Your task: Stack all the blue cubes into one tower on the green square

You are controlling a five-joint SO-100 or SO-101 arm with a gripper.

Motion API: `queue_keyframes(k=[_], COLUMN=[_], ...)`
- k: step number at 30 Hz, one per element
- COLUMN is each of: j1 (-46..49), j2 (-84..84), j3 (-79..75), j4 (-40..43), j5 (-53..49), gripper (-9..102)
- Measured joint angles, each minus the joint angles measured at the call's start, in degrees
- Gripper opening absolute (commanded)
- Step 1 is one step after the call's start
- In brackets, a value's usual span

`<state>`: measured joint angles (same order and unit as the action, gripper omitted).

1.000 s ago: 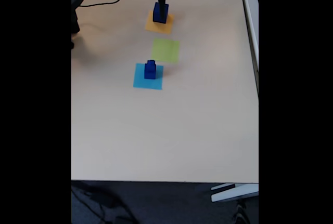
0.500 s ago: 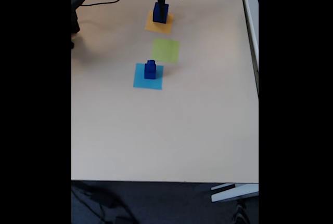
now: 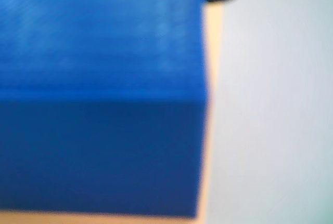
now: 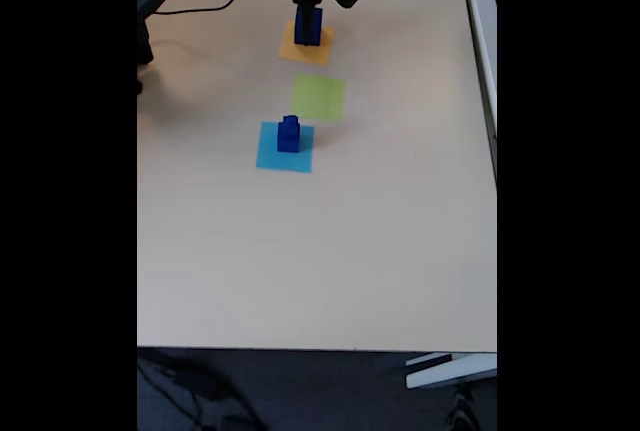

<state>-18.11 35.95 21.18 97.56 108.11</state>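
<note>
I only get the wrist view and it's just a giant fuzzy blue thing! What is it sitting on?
Observer: In the fixed view that blue cube stands on the orange-yellow square, with the claw right over it.
Operator: Is anything on the green square yet?
Observer: No, the green square is bare. It lies between the orange-yellow one and a light blue square.
Operator: Where are the other blue cubes?
Observer: A small stack of blue cubes stands on the light blue square, nearer the camera. I can't count them from here.
</note>
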Motion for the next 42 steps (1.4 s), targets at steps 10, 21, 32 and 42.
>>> queue_keyframes(k=[10, 21, 32, 42], j1=[0.7, 0.8, 1.0, 4.4], j2=[0.0, 0.0, 0.0, 3.0], j3=[0.0, 0.0, 0.0, 3.2], j4=[0.0, 0.0, -0.1, -1.0], j5=[-0.8, -1.9, -2.0, -6.9], gripper=[28, 21, 14, 12])
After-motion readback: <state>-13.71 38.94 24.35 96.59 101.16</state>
